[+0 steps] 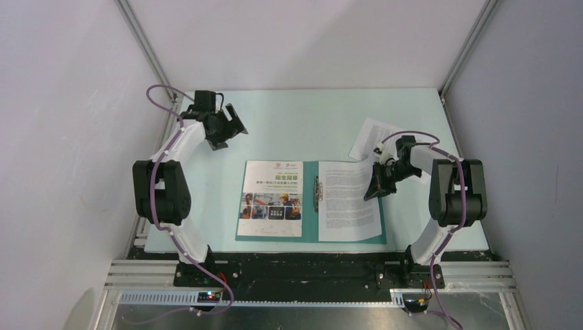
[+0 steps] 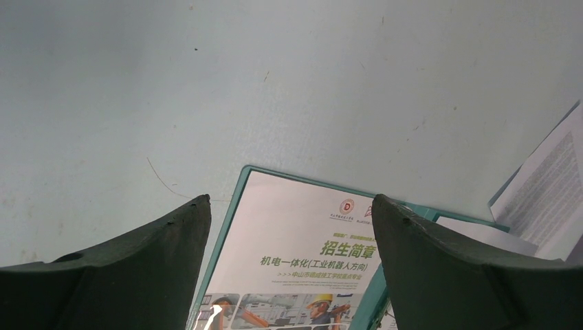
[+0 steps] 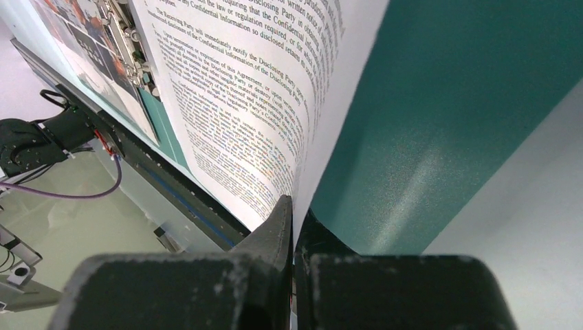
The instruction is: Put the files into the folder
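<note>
Folder (image 1: 309,232) open, brochure (image 1: 271,199) and text sheet (image 1: 347,203) inside

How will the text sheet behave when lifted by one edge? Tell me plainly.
Probably floppy: the text sheet curves up toward the right hand pinching its edge. Likely very light, being thin paper. It may slide easily on the smooth folder.
</note>
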You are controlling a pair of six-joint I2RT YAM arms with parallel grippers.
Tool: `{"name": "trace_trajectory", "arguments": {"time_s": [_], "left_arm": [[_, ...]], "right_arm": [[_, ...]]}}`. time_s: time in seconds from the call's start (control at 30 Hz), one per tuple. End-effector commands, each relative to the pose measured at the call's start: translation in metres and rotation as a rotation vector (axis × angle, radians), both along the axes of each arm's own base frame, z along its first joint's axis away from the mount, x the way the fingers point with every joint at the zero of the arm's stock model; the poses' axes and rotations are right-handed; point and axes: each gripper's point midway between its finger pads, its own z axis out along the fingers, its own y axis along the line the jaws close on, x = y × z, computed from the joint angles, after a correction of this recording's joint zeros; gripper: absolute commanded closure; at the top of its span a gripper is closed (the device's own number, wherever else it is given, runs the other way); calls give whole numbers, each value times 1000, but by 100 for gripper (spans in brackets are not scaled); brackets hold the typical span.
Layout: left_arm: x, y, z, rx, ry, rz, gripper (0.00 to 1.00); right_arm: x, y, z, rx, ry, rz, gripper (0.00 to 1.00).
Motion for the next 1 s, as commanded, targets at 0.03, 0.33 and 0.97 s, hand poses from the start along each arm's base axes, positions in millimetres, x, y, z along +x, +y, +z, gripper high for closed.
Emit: {"name": "trace_trajectory", "arguments": {"time_s": [0.03,0.33,0.97], "left_arm": [[4,2,26,-8,-70,23,9],[3,1,27,-11,-76,25,9],[4,-2,27,-25,-79,28,9]], "right_arm": [[4,3,12,14,-49,-1,100],[7,-1,9,-22,-40,-29,95],[-1,6,8,-59,-22,-30,87]]}}
